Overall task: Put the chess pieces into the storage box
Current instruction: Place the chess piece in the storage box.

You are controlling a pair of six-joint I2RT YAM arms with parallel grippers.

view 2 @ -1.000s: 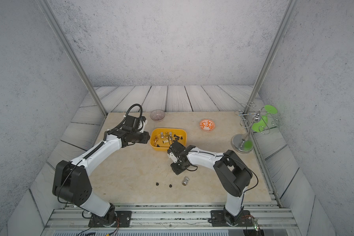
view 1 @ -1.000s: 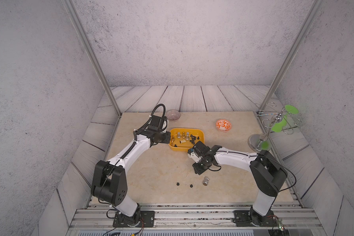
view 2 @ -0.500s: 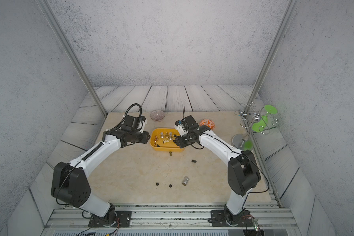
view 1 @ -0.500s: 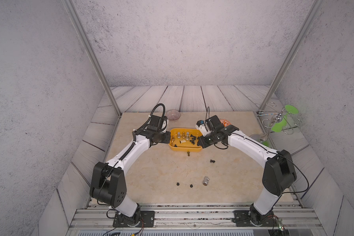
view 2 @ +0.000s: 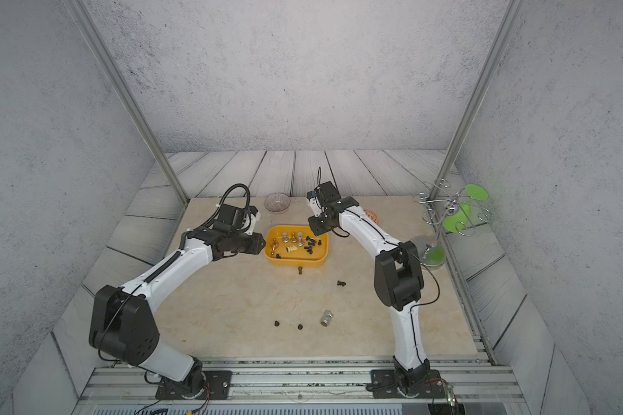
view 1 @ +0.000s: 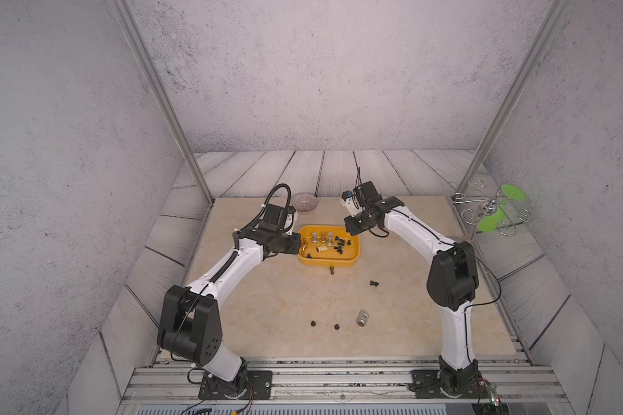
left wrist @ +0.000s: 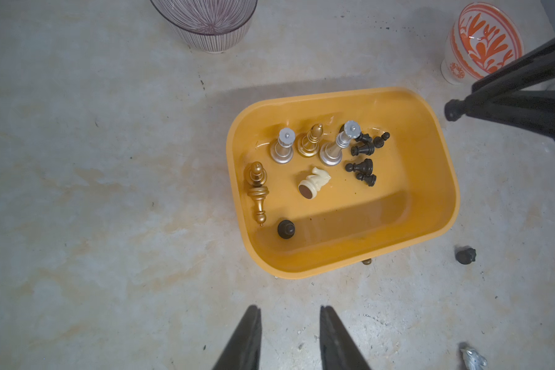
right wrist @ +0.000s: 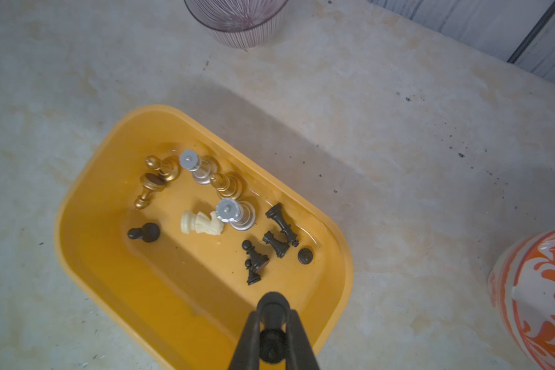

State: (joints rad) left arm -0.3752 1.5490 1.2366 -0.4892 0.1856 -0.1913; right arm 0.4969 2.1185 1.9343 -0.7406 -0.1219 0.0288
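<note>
Box (left wrist: 414, 153): yellow-orange. Pieces (left wrist: 362, 166): mostly black, some gold, some silver; knight (left wrist: 314, 182) cream. Pawn (right wrist: 273, 304) in right hand (right wrist: 273, 323): both black. Ribbed bowl (left wrist: 205, 22): clear, thin purple stripes. Other bowl (left wrist: 484, 41): orange-white floral. Counter (left wrist: 93, 160): mottled beige.

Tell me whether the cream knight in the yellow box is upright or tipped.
Tipped: the cream knight lies on its side, its round base showing.

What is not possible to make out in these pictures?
Held black piece: right wrist view, right gripper covers it, type unclear.
Patterned bowl: right wrist view, cut by the edge.
Silver piece: left wrist view, cut by the edge.
Gold piece: left wrist view, storage box hides most.
</note>
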